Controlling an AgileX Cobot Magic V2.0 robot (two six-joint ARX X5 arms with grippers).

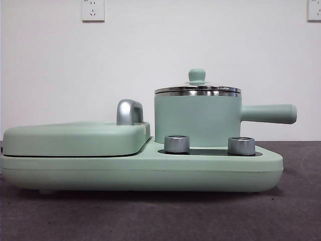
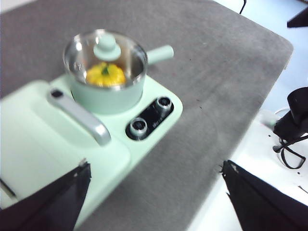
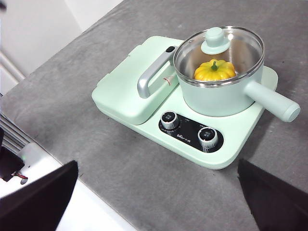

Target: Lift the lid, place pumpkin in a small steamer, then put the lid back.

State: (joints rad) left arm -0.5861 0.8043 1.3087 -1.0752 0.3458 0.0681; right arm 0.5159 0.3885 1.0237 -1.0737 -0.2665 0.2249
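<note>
- Nearest in the front view lies the dark grey felt-like table cover [image 1: 160, 216], bare in front of the appliance.
- On it stands the wide mint-green cooker base [image 1: 150, 173], with two round steel dials [image 1: 177, 144] on a black panel facing forward.
- On the base's left half rests the large flat mint-green cover [image 1: 75, 138] with its curved chrome handle [image 1: 129, 111]; from the front only the handle's end shows.
- Behind the dials sits the small steamer [image 1: 195, 120], a mint-green cylindrical pot with a steel rim and a long straight side handle pointing right.
- The lid [image 1: 197, 89], round glass with a shiny steel rim and a mint-green knob, sits closed on the steamer.
- The pumpkin [image 3: 214, 70], glossy yellow-orange and ribbed with a green stem, lies inside the steamer; the pot wall hides it from the front, and it shows only through the glass in the wrist views, blurred in the left one.
- The left gripper [image 2: 154, 202] hangs well above and away from the cooker, jaws spread wide and holding nothing; only their black tips show.
- The right gripper [image 3: 159, 197] is likewise high and clear, jaws wide apart and empty, cut off at the picture's edge.
- Behind all stands a plain white wall with two sockets [image 1: 93, 10], the right one partly cut off.
</note>
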